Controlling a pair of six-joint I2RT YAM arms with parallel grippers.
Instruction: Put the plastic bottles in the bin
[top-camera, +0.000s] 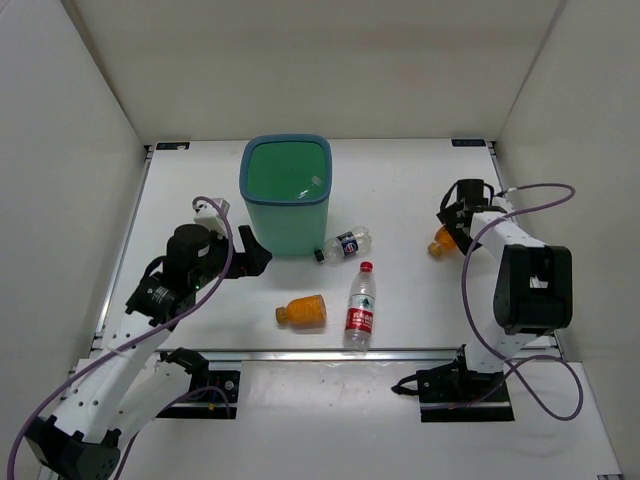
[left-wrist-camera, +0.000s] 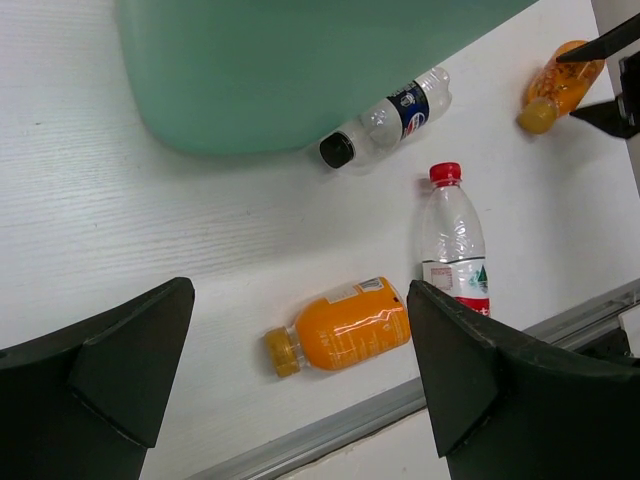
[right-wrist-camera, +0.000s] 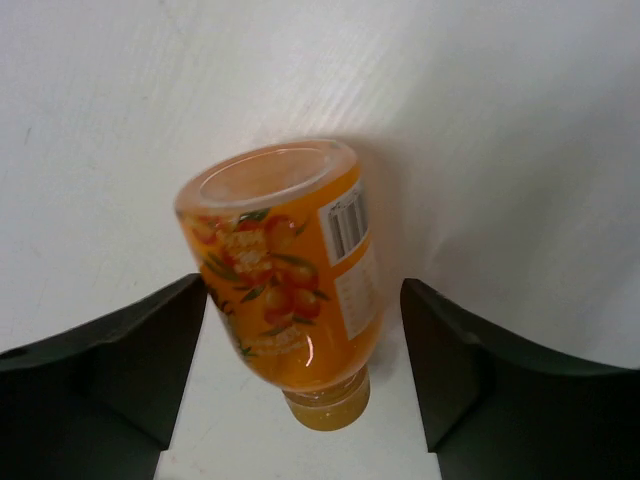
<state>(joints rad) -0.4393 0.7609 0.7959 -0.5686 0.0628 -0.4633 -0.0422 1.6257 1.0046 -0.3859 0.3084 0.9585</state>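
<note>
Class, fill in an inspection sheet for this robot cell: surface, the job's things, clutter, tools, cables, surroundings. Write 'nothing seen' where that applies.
Surface: white table, with a metal rail along its near edge.
Job's things: teal bin upright. Four bottles seen, all lying down: blue-label bottle by the bin's foot, red-cap bottle, orange bottle beside it, second orange bottle at the right tool.
Clutter: nothing seen.
Tools: left tool open, holding nothing. Right tool open, jaws either side of the second orange bottle, not clamped.
Cables: left arm's cable and right arm's cable hang in loose loops.
Surroundings: white walls on three sides.
</note>
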